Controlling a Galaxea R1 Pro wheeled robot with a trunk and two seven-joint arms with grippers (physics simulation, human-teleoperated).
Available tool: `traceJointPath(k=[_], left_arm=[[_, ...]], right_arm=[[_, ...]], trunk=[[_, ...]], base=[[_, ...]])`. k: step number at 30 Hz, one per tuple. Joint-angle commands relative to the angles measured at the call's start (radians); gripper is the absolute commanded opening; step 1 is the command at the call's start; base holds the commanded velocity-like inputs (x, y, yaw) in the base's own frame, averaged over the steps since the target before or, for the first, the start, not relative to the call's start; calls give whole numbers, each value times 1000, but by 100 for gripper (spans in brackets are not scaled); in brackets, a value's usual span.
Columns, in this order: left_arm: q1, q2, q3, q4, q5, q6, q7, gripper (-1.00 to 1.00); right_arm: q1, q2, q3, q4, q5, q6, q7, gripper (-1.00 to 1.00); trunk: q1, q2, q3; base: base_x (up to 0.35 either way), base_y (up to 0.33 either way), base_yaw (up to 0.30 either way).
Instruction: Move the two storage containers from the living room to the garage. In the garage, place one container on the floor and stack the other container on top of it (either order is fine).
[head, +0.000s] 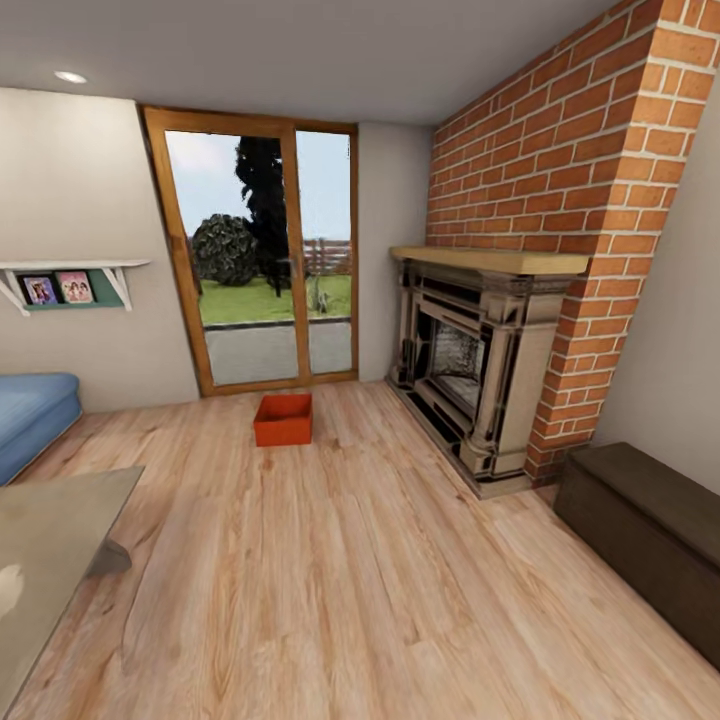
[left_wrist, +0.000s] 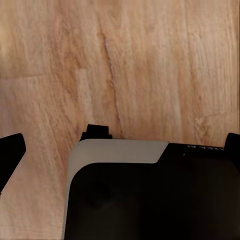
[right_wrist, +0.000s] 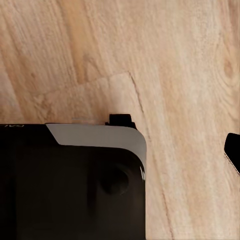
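Observation:
One red-orange storage container (head: 283, 419) stands open-topped on the light wood-plank floor (head: 340, 580) of the living room, a few steps ahead, in front of the glass patio door. In the left wrist view my left gripper (left_wrist: 125, 140) hangs over the planks with its dark fingertips (left_wrist: 11, 155) far apart and nothing between them. In the right wrist view one fingertip (right_wrist: 233, 150) of the right gripper shows at the frame's edge, also over bare planks. Both grippers are far from the container.
A brick fireplace (head: 470, 380) juts out on the right, with a dark low bench (head: 650, 530) nearer me. A glass coffee table (head: 50, 560) and a blue sofa (head: 30, 415) stand on the left. My own dark base (left_wrist: 150, 200) shows under both wrists.

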Motion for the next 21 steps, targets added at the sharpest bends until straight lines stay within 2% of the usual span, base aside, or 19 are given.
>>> traceJointPath(k=[1,21], left_arm=[[-1,0,-1,1,10,-3,-6,100],[-1,0,-1,1,9,-3,-6,100]], right_arm=[[-1,1,8,3,-7,-5,0,100],[-1,-1,9,3,-6,-5,0,100]], trunk=[[1,-1,-1],[1,-1,0]], base=[[322,0,0],[322,0,0]])
